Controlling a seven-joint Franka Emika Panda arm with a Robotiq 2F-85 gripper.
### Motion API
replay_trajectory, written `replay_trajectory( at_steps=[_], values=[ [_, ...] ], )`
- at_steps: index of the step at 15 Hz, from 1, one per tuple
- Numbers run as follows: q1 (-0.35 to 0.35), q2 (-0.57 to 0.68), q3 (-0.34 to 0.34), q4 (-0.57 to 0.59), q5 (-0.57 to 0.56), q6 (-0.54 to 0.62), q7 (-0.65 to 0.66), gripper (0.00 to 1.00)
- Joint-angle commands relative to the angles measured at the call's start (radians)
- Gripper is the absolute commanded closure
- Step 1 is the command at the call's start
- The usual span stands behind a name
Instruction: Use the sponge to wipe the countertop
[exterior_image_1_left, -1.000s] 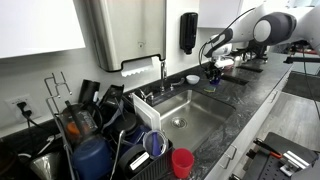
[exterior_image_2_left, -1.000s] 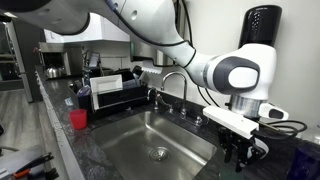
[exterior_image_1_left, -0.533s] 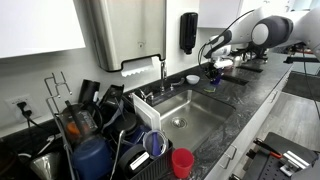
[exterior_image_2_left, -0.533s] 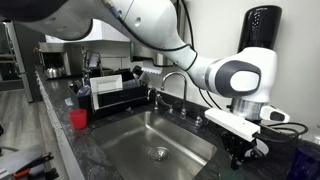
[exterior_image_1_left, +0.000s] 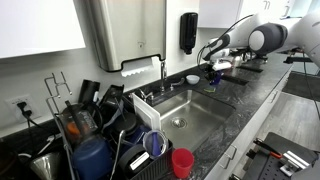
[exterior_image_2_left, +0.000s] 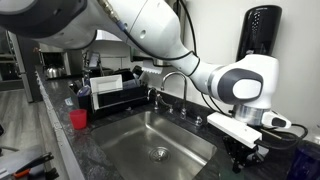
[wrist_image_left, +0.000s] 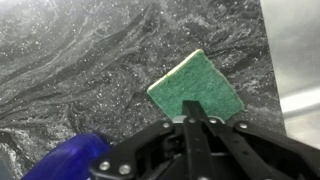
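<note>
- Sponge (wrist_image_left: 197, 85): green, lying flat on the dark speckled bench (wrist_image_left: 80, 70), near the steel sink (wrist_image_left: 295, 50).
- End effector (wrist_image_left: 197, 118): fingers closed together, tips at the sponge's near edge; cannot tell whether they pinch it.
- Blue object (wrist_image_left: 60, 165), blurred, just beside the end effector.
- 1 red cup (exterior_image_2_left: 78, 119) and the dish rack (exterior_image_2_left: 112, 95) stand close together, across the sink.

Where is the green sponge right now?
In the wrist view, the sponge lies right of centre on the speckled countertop, just ahead of the gripper.
</note>
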Motion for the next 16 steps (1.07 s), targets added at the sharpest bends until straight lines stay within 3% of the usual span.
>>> replay_trajectory(
  at_steps=[1, 16],
  values=[
    [-0.029, 0.036, 0.033, 0.054, 0.03, -0.027, -0.003, 1.0],
    [-0.016, 0.002, 0.029, -0.064, 0.08, 0.038, 0.008, 1.0]
  ],
)
